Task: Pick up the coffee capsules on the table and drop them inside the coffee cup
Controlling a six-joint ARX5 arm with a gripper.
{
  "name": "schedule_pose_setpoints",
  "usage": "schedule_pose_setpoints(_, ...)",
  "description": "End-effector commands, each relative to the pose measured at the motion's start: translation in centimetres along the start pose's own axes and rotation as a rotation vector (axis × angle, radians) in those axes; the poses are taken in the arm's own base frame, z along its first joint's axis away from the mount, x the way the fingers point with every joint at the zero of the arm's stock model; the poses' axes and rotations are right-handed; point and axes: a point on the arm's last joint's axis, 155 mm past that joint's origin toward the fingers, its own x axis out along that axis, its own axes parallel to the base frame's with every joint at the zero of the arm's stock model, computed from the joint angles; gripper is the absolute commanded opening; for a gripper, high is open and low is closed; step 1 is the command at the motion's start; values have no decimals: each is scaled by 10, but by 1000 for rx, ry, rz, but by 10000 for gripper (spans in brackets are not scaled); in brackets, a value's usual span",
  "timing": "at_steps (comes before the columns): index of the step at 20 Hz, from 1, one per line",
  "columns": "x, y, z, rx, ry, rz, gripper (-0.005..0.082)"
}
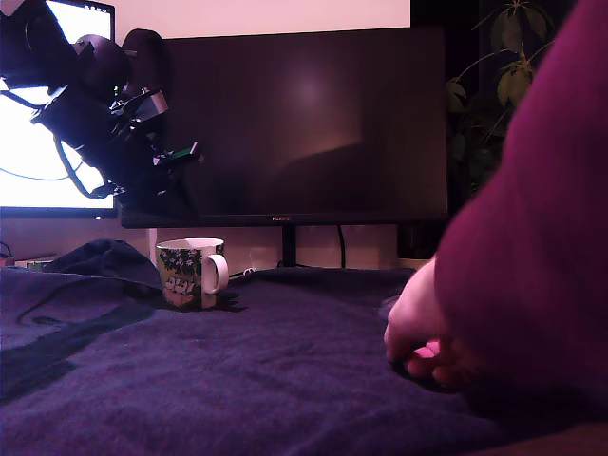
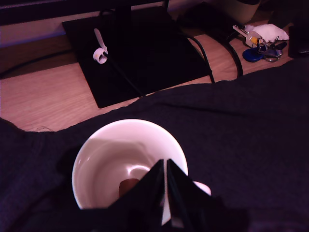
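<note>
1. A dark capsule [image 2: 128, 186] is lying at the bottom of the mug [image 2: 96, 159], directly beneath the gripper [image 2: 165, 193], whose jaws are nearly touching, holding nothing.
2. The mug is standing on the blanket [image 1: 237, 380] before a monitor [image 1: 304, 123]; a person's hand [image 1: 423, 328] is resting at the exterior view's right.
3. Only the wrist view is showing the capsule and keys [image 2: 260, 46].

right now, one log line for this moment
gripper: shut, empty, above coffee cup | capsule: in cup | person's hand: on blanket, exterior view's right
</note>
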Motion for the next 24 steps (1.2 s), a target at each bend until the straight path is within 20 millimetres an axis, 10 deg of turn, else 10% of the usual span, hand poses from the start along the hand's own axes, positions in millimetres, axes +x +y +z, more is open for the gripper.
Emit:
schedule_pose_setpoints(1,6,1,-4,3,8,-5,-20)
schedule_pose_setpoints(17,0,-26,-13,30,48,-140,-20)
schedule_pose_setpoints(24,-35,-48,22,96,-32,-171,-20)
